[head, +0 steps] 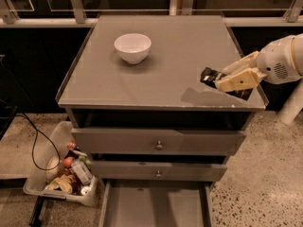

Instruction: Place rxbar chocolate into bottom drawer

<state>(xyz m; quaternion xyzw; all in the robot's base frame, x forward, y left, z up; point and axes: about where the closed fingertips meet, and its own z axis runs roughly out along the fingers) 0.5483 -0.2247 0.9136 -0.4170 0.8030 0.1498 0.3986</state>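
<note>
My gripper (226,79) is shut on the rxbar chocolate (209,75), a small black-wrapped bar, and holds it lifted above the front right corner of the cabinet top (156,79). The bar's dark end sticks out to the left of the cream fingers (239,81); another dark part shows below them. The bottom drawer (154,206) is pulled open at the bottom of the view, its gray floor bare. It lies well below and to the left of the gripper.
A white bowl (132,47) stands on the cabinet top at the back left. Two upper drawers with round knobs (159,145) are shut. A clear bin of snacks (64,171) and a black cable lie on the floor at left.
</note>
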